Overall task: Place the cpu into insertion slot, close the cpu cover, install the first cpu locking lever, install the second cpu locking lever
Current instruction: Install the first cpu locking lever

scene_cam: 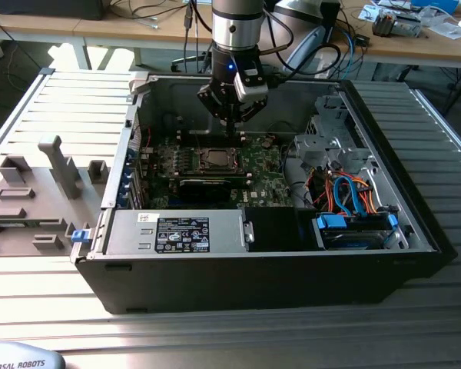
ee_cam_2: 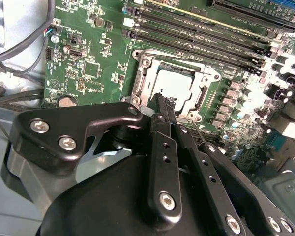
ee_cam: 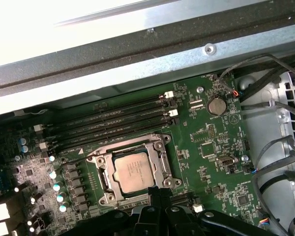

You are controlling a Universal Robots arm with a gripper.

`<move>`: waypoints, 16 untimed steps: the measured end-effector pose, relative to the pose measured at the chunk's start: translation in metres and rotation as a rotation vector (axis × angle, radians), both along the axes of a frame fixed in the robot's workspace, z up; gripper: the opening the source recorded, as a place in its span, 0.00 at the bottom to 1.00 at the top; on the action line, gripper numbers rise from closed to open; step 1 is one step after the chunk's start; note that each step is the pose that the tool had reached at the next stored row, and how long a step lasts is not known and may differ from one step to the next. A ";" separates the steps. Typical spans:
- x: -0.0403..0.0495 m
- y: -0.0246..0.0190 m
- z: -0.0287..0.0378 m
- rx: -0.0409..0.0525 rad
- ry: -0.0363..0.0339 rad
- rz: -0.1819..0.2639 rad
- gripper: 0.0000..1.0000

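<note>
We find the cpu seated in the insertion slot, the cpu cover down around it. The hand, clenched and empty, hovers at the socket's edge; we advise pressing the lever squarely.

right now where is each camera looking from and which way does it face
Exterior view: off the arm, above the open computer case, looking down into it; the arm and its pincer hang over the green board.
First wrist view: on the arm, looking down at the chip in its socket; dark pincer parts show at the picture's edge.
Second wrist view: on the arm, looking along the pincer, whose tip is at the socket's edge.
Both wrist views share the chip, the socket and the memory slots.
</note>
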State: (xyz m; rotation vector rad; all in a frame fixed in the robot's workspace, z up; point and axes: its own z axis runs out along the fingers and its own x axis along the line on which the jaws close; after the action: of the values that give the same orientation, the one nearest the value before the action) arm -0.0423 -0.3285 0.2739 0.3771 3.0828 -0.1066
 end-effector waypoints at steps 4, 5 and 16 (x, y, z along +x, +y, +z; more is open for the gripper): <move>0.0000 0.0000 0.0000 0.0000 0.0000 0.005 0.11; 0.0000 0.0000 0.0000 0.0000 0.0000 0.006 0.11; 0.0000 0.0000 0.0000 0.0000 0.0000 0.020 0.11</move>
State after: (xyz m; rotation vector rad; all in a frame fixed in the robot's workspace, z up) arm -0.0423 -0.3285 0.2739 0.3463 3.0857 -0.1060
